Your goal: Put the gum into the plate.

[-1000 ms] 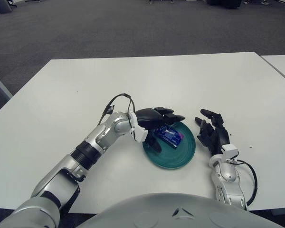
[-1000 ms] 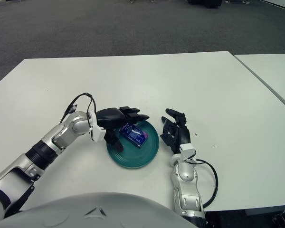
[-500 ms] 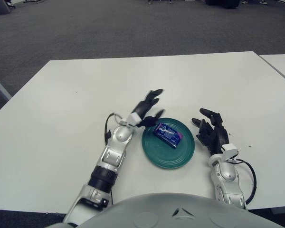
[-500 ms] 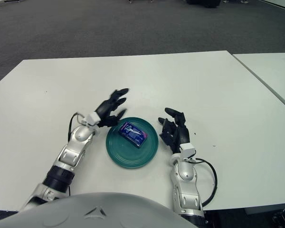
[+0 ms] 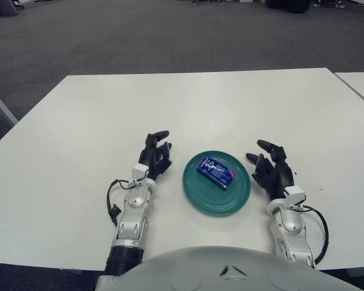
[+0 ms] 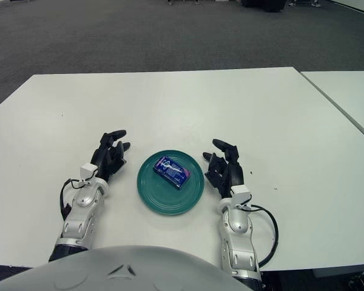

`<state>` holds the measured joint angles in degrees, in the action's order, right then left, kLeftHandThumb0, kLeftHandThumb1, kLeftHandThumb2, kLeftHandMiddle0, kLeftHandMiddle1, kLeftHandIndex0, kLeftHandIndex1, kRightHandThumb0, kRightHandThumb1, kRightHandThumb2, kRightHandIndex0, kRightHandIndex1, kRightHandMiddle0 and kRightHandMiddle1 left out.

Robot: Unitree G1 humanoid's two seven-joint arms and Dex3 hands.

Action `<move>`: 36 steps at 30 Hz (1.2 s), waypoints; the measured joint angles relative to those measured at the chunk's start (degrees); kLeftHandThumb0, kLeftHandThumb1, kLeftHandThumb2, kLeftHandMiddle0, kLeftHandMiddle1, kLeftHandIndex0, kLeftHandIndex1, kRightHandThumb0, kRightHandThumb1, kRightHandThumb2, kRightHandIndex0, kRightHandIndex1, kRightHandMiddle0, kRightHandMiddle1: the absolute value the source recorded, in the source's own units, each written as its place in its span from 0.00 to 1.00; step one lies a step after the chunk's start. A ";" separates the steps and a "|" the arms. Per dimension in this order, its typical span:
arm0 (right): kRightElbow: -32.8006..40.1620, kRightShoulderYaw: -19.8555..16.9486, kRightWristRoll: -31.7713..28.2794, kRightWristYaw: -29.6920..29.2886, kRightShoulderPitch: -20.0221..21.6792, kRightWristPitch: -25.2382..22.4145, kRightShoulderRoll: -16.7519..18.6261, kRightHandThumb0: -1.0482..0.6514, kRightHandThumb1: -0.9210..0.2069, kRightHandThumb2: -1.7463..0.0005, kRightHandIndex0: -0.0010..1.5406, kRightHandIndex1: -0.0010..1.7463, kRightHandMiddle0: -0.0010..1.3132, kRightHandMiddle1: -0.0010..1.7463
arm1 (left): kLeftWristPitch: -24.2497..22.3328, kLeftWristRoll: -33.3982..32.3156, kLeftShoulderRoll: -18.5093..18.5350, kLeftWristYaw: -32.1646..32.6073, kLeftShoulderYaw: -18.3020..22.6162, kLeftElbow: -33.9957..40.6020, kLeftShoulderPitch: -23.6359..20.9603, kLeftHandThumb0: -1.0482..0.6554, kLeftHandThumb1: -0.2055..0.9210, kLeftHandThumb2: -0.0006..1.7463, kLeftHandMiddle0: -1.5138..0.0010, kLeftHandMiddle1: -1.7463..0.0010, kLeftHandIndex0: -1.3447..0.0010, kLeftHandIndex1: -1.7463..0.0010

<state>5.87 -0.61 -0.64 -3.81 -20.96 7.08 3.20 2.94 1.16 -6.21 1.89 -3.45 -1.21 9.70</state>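
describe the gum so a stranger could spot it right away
On the white table, a round green plate sits between the robot's two hands. The gum is the small blue packet lying in the plate's far half, the only thing in it.

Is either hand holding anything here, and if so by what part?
Nothing is held. The gum lies in the plate; the left hand and right hand rest open beside it.

White rectangular table [image 5: 188,103] fills the foreground, top evenly lit. Beyond the table's far edge, dark grey carpet floor [image 5: 139,36] runs to the top of the view. A second white table [image 6: 346,100] stands just beside the first table's right edge, narrow gap between.
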 measured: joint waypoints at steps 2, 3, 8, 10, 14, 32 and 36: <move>-0.23 -0.01 -0.02 0.03 0.00 0.21 0.02 0.24 0.00 0.52 0.31 0.43 0.05 0.61 | 0.71 -0.02 0.05 0.45 0.54 -0.49 -0.01 0.25 1.00 0.48 0.74 0.29 0.80 0.17; -0.28 -0.02 -0.03 0.04 0.00 0.28 0.03 0.24 0.00 0.52 0.31 0.43 0.05 0.61 | 1.24 -0.07 0.09 0.59 0.84 -1.02 -0.08 0.25 1.00 0.47 0.74 0.29 0.79 0.17; -0.48 -0.18 -0.20 0.06 0.01 0.46 0.16 0.25 0.00 0.54 0.31 0.44 0.05 0.61 | 5.32 -0.89 0.96 0.25 2.37 -4.47 -0.29 0.26 1.00 0.46 0.71 0.25 0.78 0.10; -0.53 -0.29 -0.29 0.08 -0.01 0.46 0.20 0.25 0.00 0.54 0.31 0.44 0.06 0.61 | 6.83 -1.07 1.53 -0.40 2.62 -5.57 -0.14 0.26 1.00 0.46 0.71 0.24 0.78 0.08; -0.56 -0.53 -0.42 0.15 -0.11 0.48 0.20 0.25 0.00 0.55 0.31 0.44 0.06 0.61 | 8.45 -1.19 2.14 -1.01 2.81 -5.98 0.48 0.35 0.94 0.40 0.70 0.24 0.80 0.02; -0.75 -1.81 -0.64 1.18 -0.15 0.51 -0.52 0.24 0.00 0.53 0.32 0.44 0.05 0.61 | 8.31 -1.00 1.02 -1.40 0.05 -0.16 7.48 0.40 0.87 0.42 0.61 0.22 0.79 0.00; -0.90 -2.01 -0.64 1.45 -0.13 0.77 -0.65 0.25 0.00 0.53 0.32 0.44 0.05 0.61 | 8.27 -0.99 0.68 -1.41 -0.66 1.11 8.78 0.40 0.86 0.42 0.61 0.23 0.78 0.00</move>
<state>4.97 -2.62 -1.29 -2.36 -21.09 7.85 2.55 11.21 0.17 -5.52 0.48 -4.10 -0.10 18.49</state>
